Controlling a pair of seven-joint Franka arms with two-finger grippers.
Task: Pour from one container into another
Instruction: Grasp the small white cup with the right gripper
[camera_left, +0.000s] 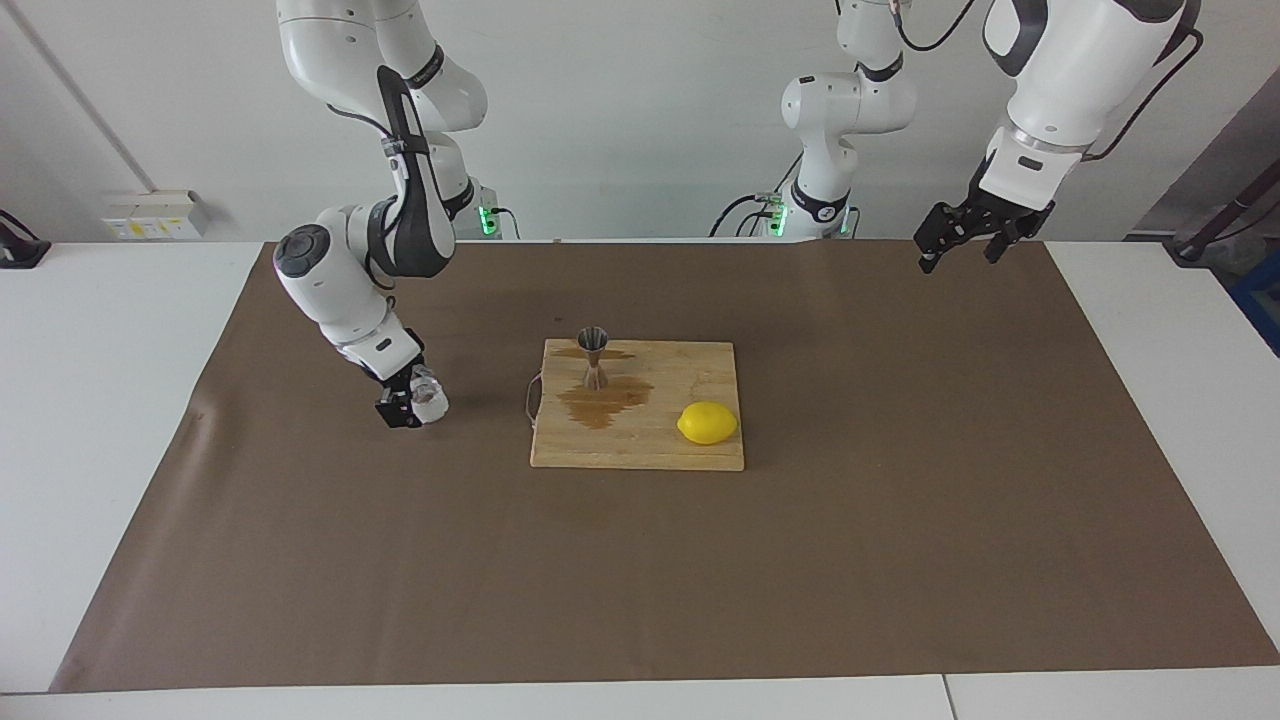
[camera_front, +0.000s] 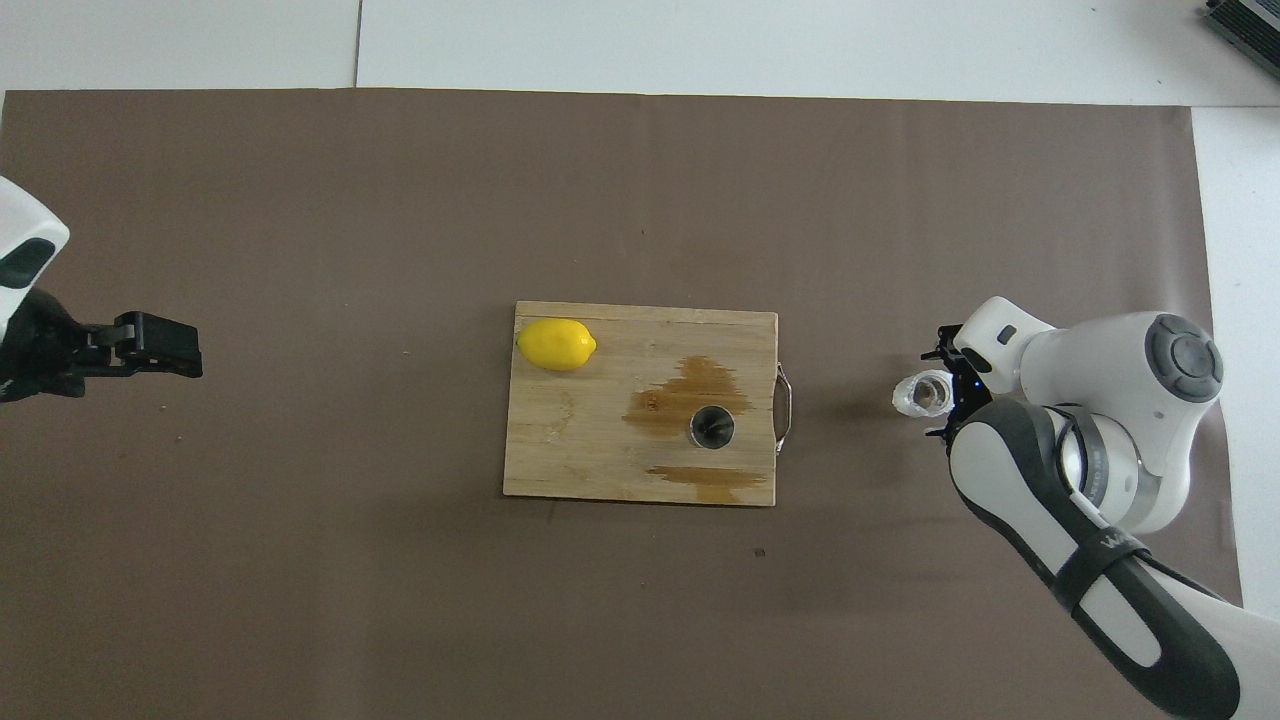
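The small whitish crinkled cup (camera_left: 429, 396) sits low at the brown mat, beside the cutting board toward the right arm's end of the table; it also shows in the overhead view (camera_front: 922, 393). My right gripper (camera_left: 410, 406) is down at it, open around the cup, also seen in the overhead view (camera_front: 942, 393). The steel hourglass jigger (camera_left: 594, 357) stands upright on the wooden cutting board (camera_left: 690, 455), also in the overhead view (camera_front: 712, 427). My left gripper (camera_left: 960, 255) waits open and empty, raised over the mat at the left arm's end (camera_front: 165, 350).
A yellow lemon (camera_left: 707, 422) lies on the board's corner farther from the robots, toward the left arm's end. Brown liquid stains (camera_left: 603, 400) spread on the board around the jigger. A brown mat (camera_left: 640, 580) covers the white table.
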